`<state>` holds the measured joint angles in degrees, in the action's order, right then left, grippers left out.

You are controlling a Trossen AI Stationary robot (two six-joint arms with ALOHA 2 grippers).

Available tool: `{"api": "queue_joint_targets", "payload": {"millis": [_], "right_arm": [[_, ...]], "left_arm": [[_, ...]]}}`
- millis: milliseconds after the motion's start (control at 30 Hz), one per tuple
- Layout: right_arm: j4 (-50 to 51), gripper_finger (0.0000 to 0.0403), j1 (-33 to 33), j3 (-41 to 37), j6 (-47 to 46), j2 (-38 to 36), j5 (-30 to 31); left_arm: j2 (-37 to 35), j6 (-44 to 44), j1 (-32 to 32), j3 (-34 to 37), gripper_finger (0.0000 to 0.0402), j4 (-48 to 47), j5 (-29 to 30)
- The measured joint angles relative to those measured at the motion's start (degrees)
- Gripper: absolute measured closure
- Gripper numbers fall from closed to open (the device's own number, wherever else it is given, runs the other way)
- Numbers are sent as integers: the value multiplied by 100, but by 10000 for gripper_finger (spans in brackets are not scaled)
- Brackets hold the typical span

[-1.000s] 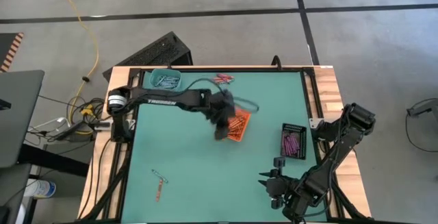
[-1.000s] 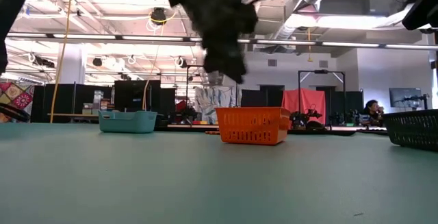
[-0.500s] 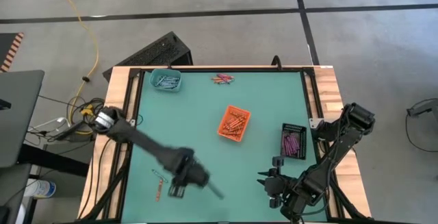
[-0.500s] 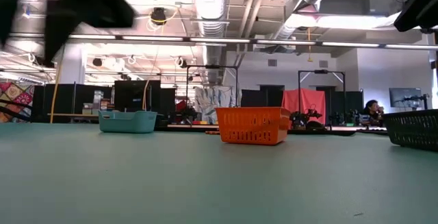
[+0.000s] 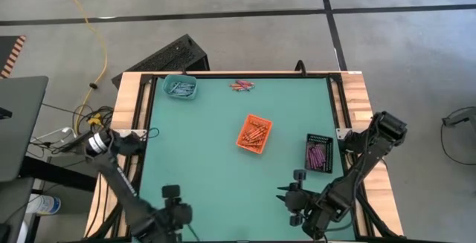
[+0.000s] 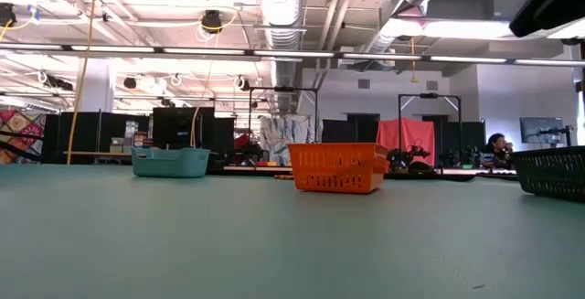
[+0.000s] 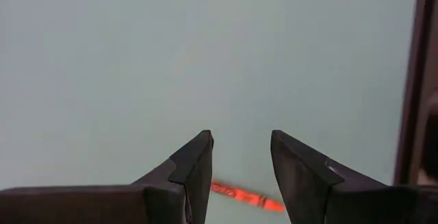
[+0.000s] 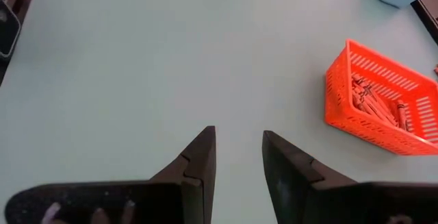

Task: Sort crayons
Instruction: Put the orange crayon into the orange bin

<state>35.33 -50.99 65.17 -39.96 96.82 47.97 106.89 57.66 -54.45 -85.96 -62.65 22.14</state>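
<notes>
Left tool (image 7: 239, 157), part open and empty, hovers over a light, brittle orange-red crayon (image 7: 245, 196) on the surface (image 5: 208, 161), best pinched mid-length.

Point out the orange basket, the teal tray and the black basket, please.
orange basket (image 5: 253, 134): high view, on the crayons-filled middle of the basket.
teal tray (image 5: 180, 88): high view, middle of the tray at the table's far left corner.
black basket (image 5: 319, 154): high view, middle of the basket, near the table's right edge.

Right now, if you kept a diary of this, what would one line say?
left claw: open, above an orange crayon at the table's near edge | right claw: open, empty | orange tray: holds crayons
</notes>
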Motion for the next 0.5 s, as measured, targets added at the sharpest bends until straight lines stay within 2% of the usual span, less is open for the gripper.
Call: {"api": "queue_joint_targets", "payload": {"millis": [167, 367, 500], "right_arm": [[-39, 284, 87, 0, 144, 0, -7], [-121, 284, 132, 0, 411, 0, -9], [-116, 284, 130, 0, 443, 0, -26]], "left_arm": [[0, 1444, -577, 318, 265, 67, 807], [4, 3424, -985, 1200, 265, 105, 568], [9, 4296, -1138, 1630, 265, 468, 515]]}}
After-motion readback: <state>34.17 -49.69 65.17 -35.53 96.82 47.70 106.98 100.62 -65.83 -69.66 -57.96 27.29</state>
